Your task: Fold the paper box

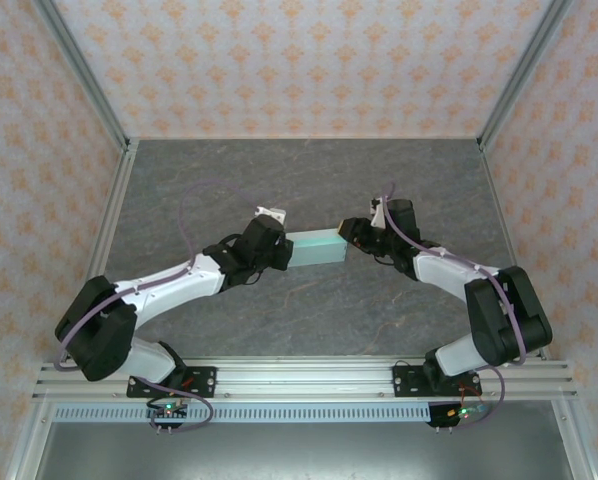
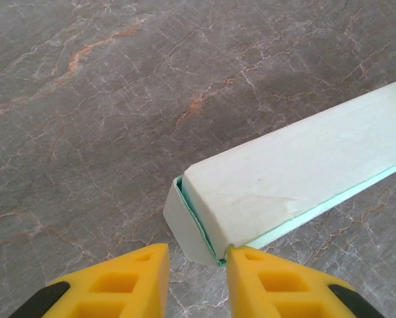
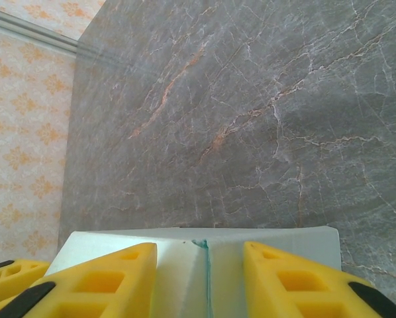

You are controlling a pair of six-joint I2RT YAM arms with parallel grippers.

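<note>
The paper box sits at about the middle of the desk, a small flat mint-green block with its long side running left to right. It lies between the two arms, and each arm's pincer meets one end of it. Whether it rests on the desk or is raised a little off it, I cannot tell.

The left pincer is at the box's left end. In the left wrist view its yellow fingers stand apart, and bare grey desk shows in the gap of the pincer. Nothing is clamped between them. The near corner of the box comes right up to the tip of the right-hand finger, and from there the box runs away toward the upper right of that view. At this end a flap stands slightly off the body, with a thin green edge showing in the slit. A brighter mint edge also runs along the lower long side.

The right pincer is at the box's right end. In the right wrist view its two fingers are set apart in front of the pale card of the box, which reaches out past both of them. A green seam runs down the card in the gap of the pincer. It is parted and grips nothing that I can make out. Beyond the box lie veined grey desk and orange-patterned wall.
</note>
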